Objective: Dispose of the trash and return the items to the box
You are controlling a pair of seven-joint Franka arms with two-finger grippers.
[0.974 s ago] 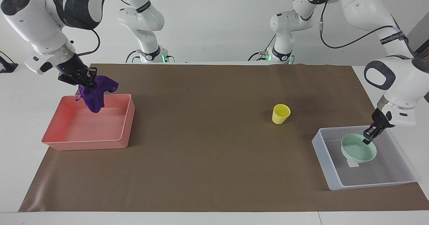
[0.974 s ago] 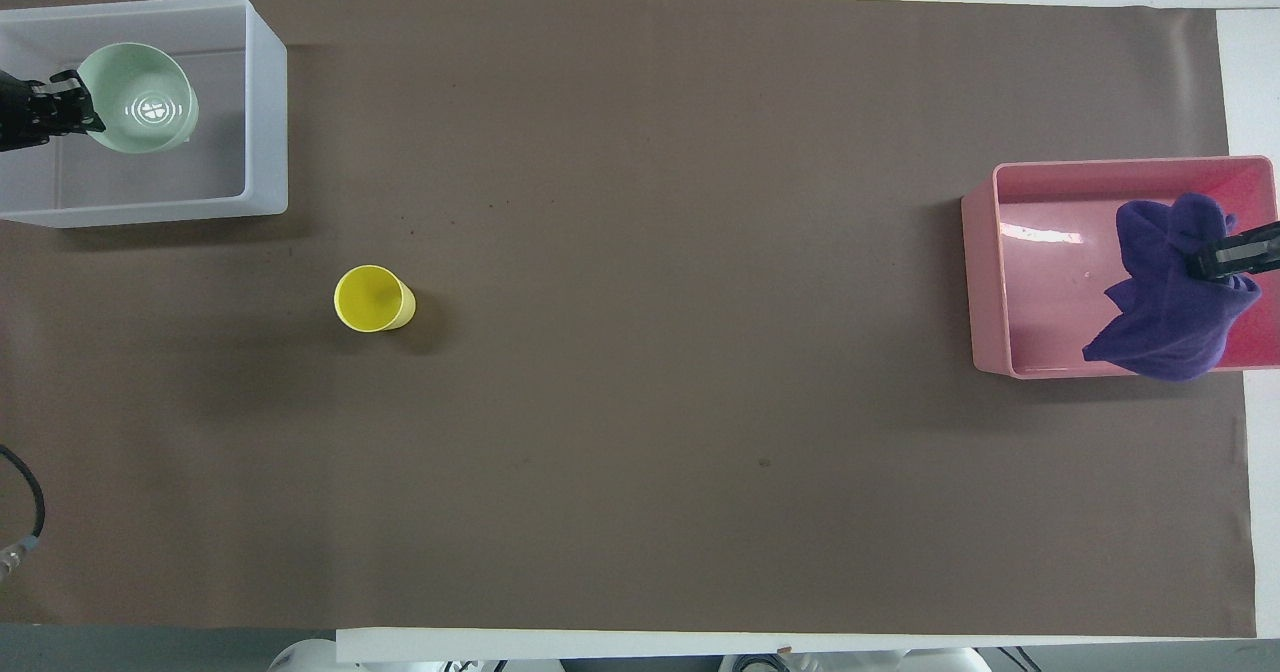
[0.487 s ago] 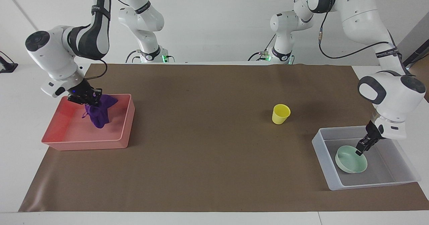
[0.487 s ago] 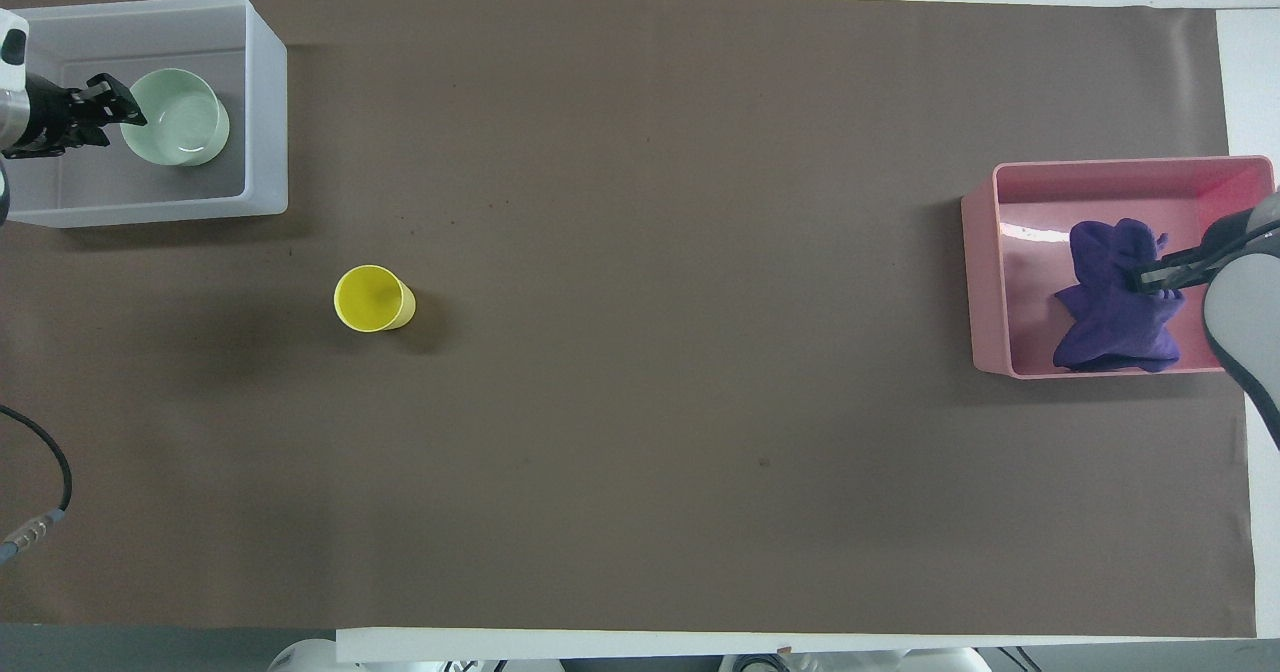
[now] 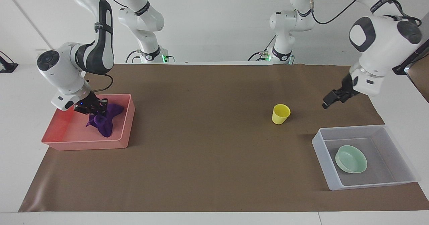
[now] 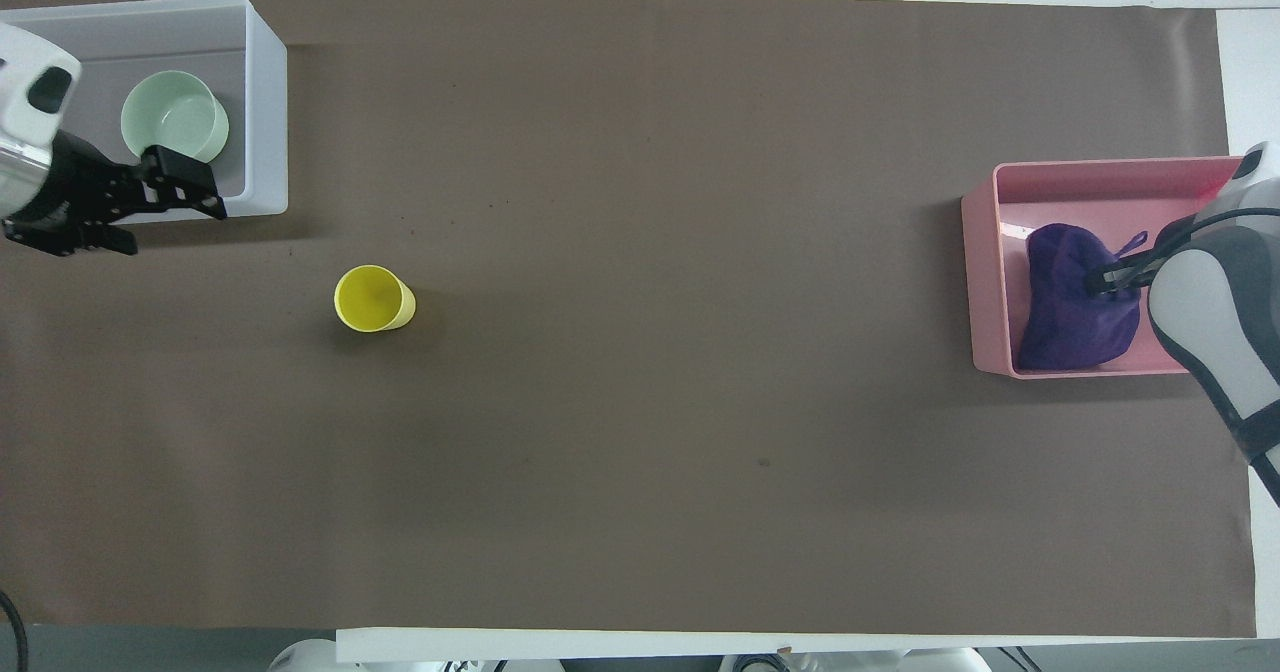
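The brown-covered surface [image 5: 201, 144] is carrying everything. The pink tray [image 5: 125, 124], at the right arm's end, is holding the purple cloth [image 5: 105, 124], which is lying on its floor with the right gripper [image 5: 95, 109] opening at its top, letting go of the fabric. The clear box [image 5: 323, 161], at the corner by the left arm's end, is holding the mint bowl [image 5: 351, 159]. The left gripper [image 5: 330, 101] is hovering empty, fingers apart, over the surface between box and yellow cup [image 5: 280, 114]. The cup, standing upright in the open, looks like the one item left to box.
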